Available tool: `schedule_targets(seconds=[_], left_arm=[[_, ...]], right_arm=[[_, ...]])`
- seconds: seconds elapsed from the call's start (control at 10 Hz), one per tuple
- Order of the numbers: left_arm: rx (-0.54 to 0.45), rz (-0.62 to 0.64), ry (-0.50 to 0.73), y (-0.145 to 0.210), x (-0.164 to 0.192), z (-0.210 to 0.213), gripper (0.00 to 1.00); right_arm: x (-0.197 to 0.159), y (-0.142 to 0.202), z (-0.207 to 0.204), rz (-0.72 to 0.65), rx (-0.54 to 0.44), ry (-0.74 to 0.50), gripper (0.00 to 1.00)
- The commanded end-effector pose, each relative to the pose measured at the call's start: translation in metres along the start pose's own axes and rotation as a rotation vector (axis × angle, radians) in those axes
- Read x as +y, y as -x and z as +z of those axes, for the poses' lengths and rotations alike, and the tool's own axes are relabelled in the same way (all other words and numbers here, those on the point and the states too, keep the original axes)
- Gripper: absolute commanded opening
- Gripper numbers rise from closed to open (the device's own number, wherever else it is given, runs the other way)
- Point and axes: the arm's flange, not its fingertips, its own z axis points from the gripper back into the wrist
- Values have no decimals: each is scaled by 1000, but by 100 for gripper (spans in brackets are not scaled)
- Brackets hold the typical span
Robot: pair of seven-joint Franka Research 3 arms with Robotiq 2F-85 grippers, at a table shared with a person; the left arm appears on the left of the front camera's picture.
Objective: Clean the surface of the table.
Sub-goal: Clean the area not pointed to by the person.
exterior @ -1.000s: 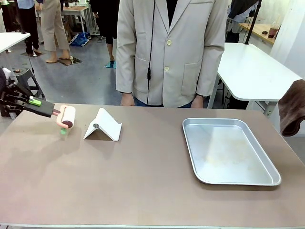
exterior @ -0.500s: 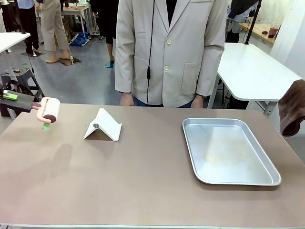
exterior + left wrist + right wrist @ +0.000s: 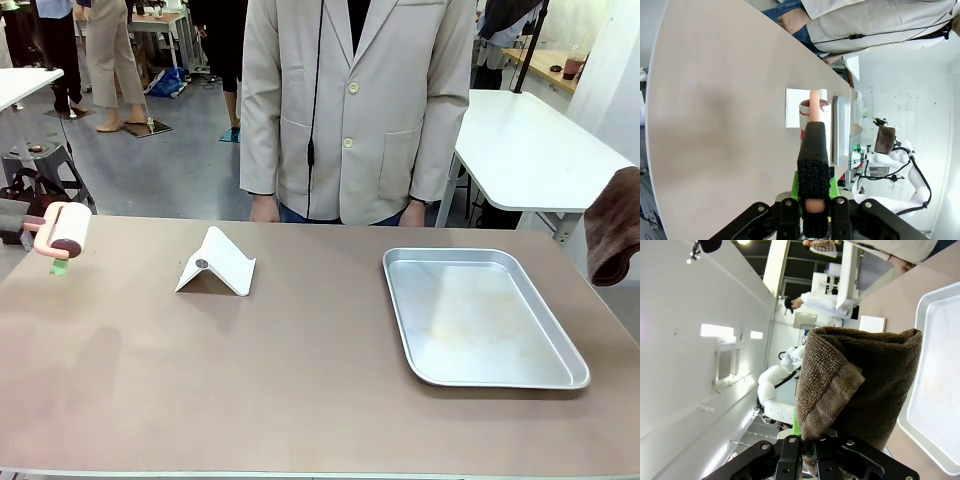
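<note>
table (image 3: pixel 300 400) — tan-brown matte top, thin pale edge along the near side, runs the full width of the front view. Two items sit on it. White folded stand (image 3: pixel 215 262) at about 10 o'clock from table centre, tent-shaped, small dark round spot on its left face, close to the far edge. Silver metal tray (image 3: pixel 480 320) at 3 o'clock — rectangular, rounded corners, raised rim, faint yellowish smudge on its floor. Stand and tray well apart. Soft shadow on the top around 9 o'clock.
</note>
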Motion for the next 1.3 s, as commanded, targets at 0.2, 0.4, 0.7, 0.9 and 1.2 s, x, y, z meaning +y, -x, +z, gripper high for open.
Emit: schedule_targets(seconds=[0.2, 0.4, 0.7, 0.9, 1.2], left_arm=[[4, 2, 15, 3, 0, 3, 3], [4, 2, 15, 3, 0, 3, 3], [4, 2, 15, 3, 0, 3, 3], [4, 2, 15, 3, 0, 3, 3], [4, 2, 15, 3, 0, 3, 3]], right_arm=[[4, 1, 0, 8, 3, -5, 0], [4, 1, 0, 8, 3, -5, 0], [4, 1, 0, 8, 3, -5, 0], [4, 1, 0, 8, 3, -5, 0], [4, 1, 0, 8, 3, -5, 0]])
